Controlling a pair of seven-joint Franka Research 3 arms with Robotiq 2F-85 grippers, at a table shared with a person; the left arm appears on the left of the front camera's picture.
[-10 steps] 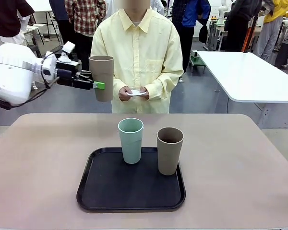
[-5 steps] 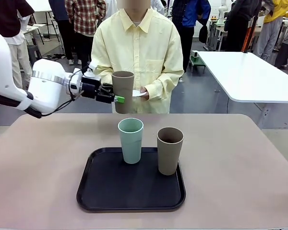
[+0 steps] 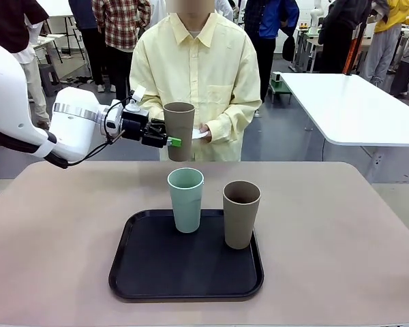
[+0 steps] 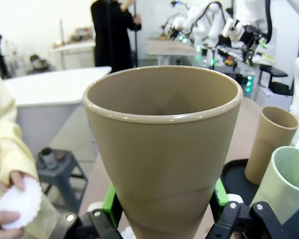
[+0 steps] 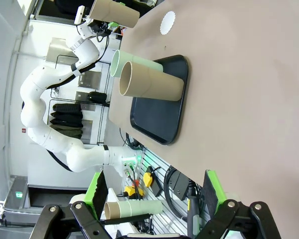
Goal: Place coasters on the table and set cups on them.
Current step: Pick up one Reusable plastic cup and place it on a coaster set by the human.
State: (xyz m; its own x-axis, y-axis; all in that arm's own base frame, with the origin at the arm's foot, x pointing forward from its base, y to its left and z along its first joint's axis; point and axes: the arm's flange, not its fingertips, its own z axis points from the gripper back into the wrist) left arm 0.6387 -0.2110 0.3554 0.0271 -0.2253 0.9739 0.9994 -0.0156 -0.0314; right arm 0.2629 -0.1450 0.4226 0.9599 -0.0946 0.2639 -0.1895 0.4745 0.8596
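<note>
Left fingers (image 3: 174, 142) pinched taupe cup (image 3: 179, 129) over table (image 3: 54, 225) far edge, near person's (image 3: 194, 75) coasters (image 3: 199, 133); mint cup (image 3: 185, 199), second taupe cup (image 3: 240, 214) on tray (image 3: 143, 272); right fingers (image 5: 212, 191) spread; table sides bare

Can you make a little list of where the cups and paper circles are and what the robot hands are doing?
held cup: brown cup, in the air, shut in the left gripper
tray cups: mint cup and second brown cup, upright on the black tray
coasters: one coaster flat on the table; another coaster in the person's hand
right gripper: open, empty
</note>
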